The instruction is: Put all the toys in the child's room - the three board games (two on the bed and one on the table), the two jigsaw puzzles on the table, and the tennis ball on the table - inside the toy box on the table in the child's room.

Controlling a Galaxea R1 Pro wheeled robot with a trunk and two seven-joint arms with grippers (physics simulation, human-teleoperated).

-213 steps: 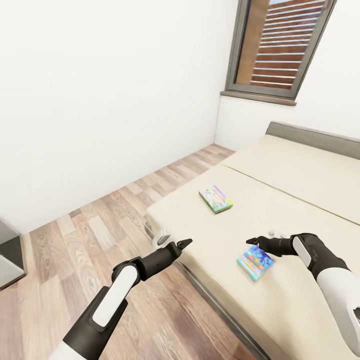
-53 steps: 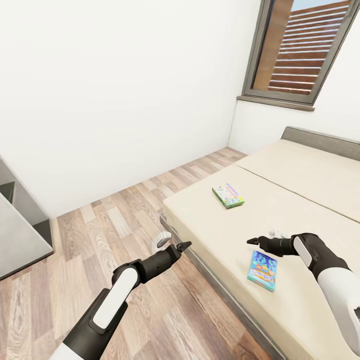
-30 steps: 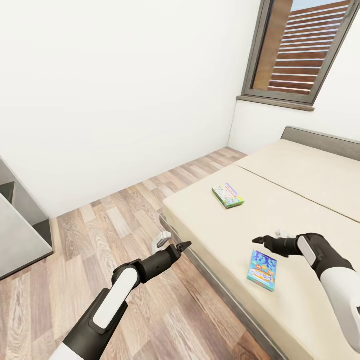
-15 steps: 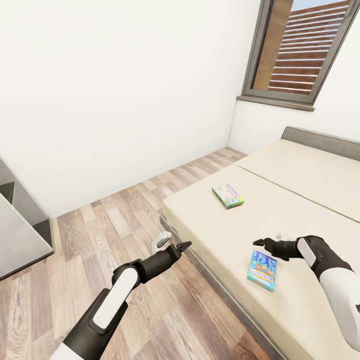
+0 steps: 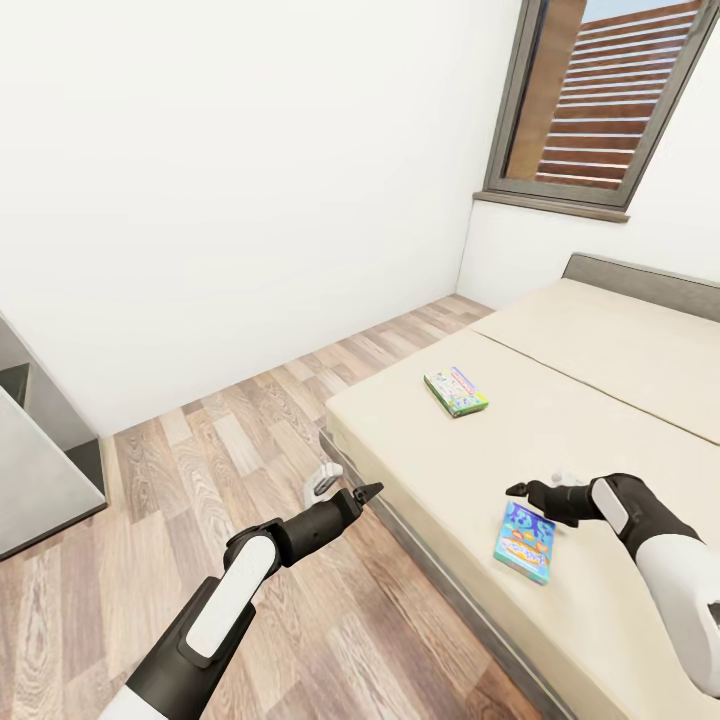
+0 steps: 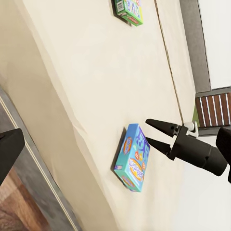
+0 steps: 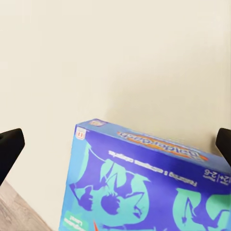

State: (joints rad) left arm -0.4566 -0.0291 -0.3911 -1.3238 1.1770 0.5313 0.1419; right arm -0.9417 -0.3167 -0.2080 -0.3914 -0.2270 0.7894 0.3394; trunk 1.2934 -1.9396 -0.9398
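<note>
Filling most of the head view, white walls and a wood-plank floor (image 5: 200, 440) frame the child's room, w/ a slatted window shutter (image 5: 610, 90) at upper right. Next biggest: the bed (image 5: 600, 400), beige cover, low grey headboard (image 5: 640, 280) at the far end, its near edge running diagonally past both arms. A grey worktop (image 5: 30, 470) corner sits at the left edge; toy box, puzzles, ball can't be seen from here. Two board games lie flat on the mattress, well apart: a green-edged board game (image 5: 456, 391) farther up the bed near its floor-side edge, also seen in the left wrist view (image 6: 129, 8), and a blue board game (image 5: 525, 540) w/ teal/orange print close to the near edge, lying flat (image 6: 133, 158). Right end effector (image 5: 518, 490) hovers just above the far end of the blue box, not touching it as far as I can tell; left wrist view shows its two fingers spread in a moderate V (image 6: 153, 132), empty. Right wrist view looks straight down on the blue cover (image 7: 144, 187) w/ dark fingertips at both frame sides, wide apart. Left end effector (image 5: 368, 491) hangs over the floor just beside the bed edge, holding nothing; fingers look nearly together in the head view, but can't tell the gap for sure. Small white fitting (image 5: 322, 482) near it is part of the left arm.
</note>
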